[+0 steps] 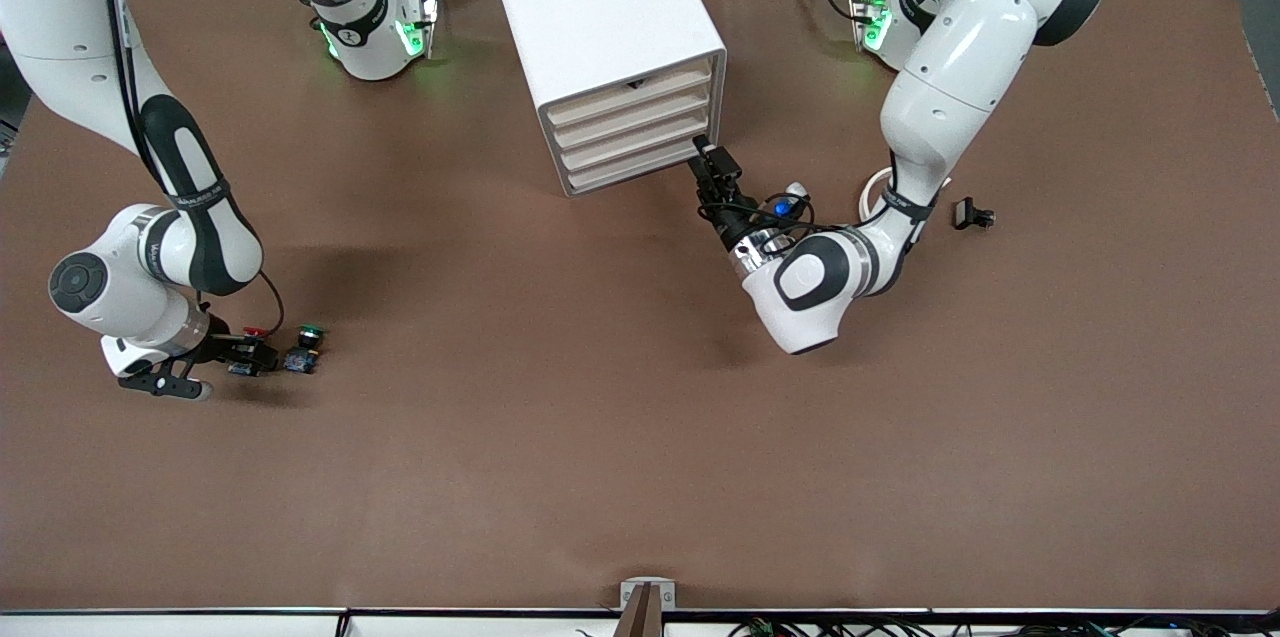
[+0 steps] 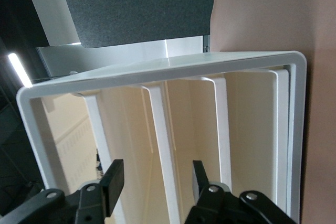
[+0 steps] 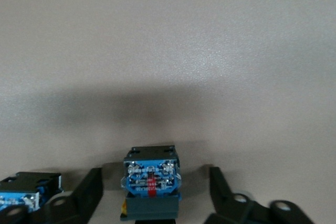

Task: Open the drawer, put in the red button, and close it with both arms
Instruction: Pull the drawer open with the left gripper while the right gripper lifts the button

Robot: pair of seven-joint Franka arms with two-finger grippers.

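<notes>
The red button [image 1: 255, 330] lies on the table at the right arm's end, next to the green-capped button [image 1: 311, 331]. My right gripper [image 1: 252, 354] is low at the red button and open. In the right wrist view a button's blue-ended body [image 3: 151, 177] lies between the open fingers [image 3: 90, 188] with gaps on both sides; its cap is hidden. The white drawer cabinet [image 1: 600, 7] has all its cream drawers [image 1: 630, 132] shut. My left gripper [image 1: 703, 155] is part open in front of the middle drawers. In its wrist view [image 2: 156, 179] it faces the drawer fronts [image 2: 184, 129].
A second blue button body [image 3: 23, 195] lies beside one right finger. A small black part [image 1: 972, 214] and a white ring [image 1: 872, 189] lie on the brown table by the left arm.
</notes>
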